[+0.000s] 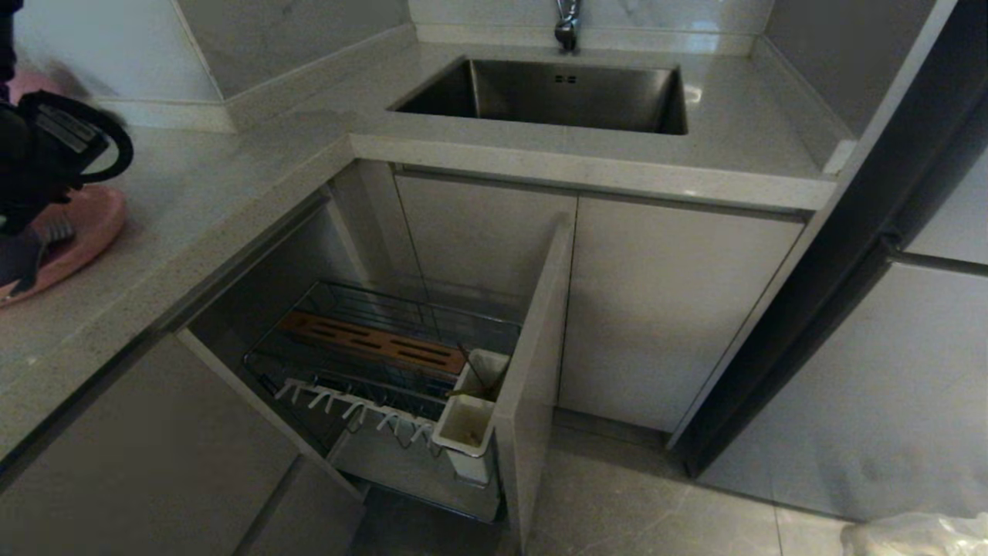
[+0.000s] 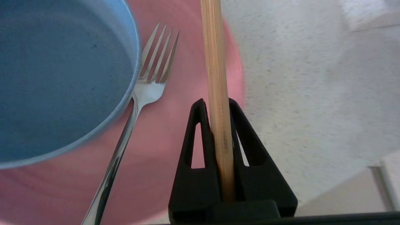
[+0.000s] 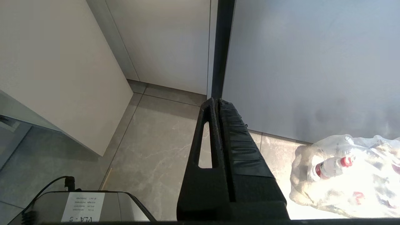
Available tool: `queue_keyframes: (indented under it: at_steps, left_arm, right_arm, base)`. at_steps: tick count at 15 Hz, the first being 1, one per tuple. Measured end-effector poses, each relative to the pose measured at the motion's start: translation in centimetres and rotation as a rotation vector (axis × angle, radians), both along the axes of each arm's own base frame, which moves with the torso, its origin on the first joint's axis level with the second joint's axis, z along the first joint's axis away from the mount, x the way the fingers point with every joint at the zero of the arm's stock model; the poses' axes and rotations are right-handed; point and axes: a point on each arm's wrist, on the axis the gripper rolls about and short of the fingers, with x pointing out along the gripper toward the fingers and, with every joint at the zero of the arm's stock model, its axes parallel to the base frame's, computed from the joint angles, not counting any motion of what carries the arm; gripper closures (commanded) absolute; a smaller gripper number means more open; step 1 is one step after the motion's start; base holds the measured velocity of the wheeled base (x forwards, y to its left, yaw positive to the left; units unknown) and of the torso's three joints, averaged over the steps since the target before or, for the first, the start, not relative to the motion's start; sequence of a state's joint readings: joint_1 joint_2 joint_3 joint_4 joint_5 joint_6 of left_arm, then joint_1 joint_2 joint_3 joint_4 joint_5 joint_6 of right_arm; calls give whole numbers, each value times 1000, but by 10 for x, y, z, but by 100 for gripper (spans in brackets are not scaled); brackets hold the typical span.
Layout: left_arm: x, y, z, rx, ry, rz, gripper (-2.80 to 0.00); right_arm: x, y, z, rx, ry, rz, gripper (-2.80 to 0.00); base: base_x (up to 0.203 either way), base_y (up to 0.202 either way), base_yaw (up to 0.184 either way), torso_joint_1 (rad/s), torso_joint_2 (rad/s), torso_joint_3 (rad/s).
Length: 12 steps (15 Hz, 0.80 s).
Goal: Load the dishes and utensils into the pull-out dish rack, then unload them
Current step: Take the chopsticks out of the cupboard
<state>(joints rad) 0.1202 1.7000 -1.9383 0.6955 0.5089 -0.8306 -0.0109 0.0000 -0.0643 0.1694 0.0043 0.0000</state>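
— What have you got in front of you?

— The grey countertop [image 1: 255, 162] runs along my left and bends round to the sink [image 1: 556, 93]. Below it the dish rack [image 1: 386, 363] stands pulled out of the cabinet, with its wooden strip, white pegs and white cups [image 1: 467, 425] at the front panel.

— And the dishes?

— The pink plate [image 2: 175, 131] sits on the counter at the far left. The blue bowl [image 2: 59, 78] rests on it, with a metal fork [image 2: 137, 103] lying just beside the bowl.

— Your grippers?

— My left gripper [image 2: 218, 109] is above the plate, fingers clamped on a wooden chopstick [image 2: 215, 62]. My right gripper [image 3: 215, 103] hangs over the floor, fingers pressed together, holding nothing.
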Motion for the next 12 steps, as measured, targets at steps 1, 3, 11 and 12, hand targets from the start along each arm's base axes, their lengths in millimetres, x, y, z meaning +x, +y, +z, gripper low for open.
queue_keyframes:
  at_steps: [1,3,11,12]
  left_arm:
    - [2,1,-2,-1,6,1,0]
    - [7,1,-5,2,14,8,0]
    - [19,5,-14,12,40,38,0]
    - [20,6,-15,13,42,42,0]
  right_arm:
    - [0,0,0,0,0,0,0]
    - [0,0,0,0,0,0,0]
    - [0,0,0,0,0,0,0]
    - [0,0,0,-1,0,0,0]
  base:
    - [0,0,0,0,0,0]
    - [0,0,0,0,0,0]
    - [0,0,0,0,0,0]
    - [0,0,0,0,0,0]
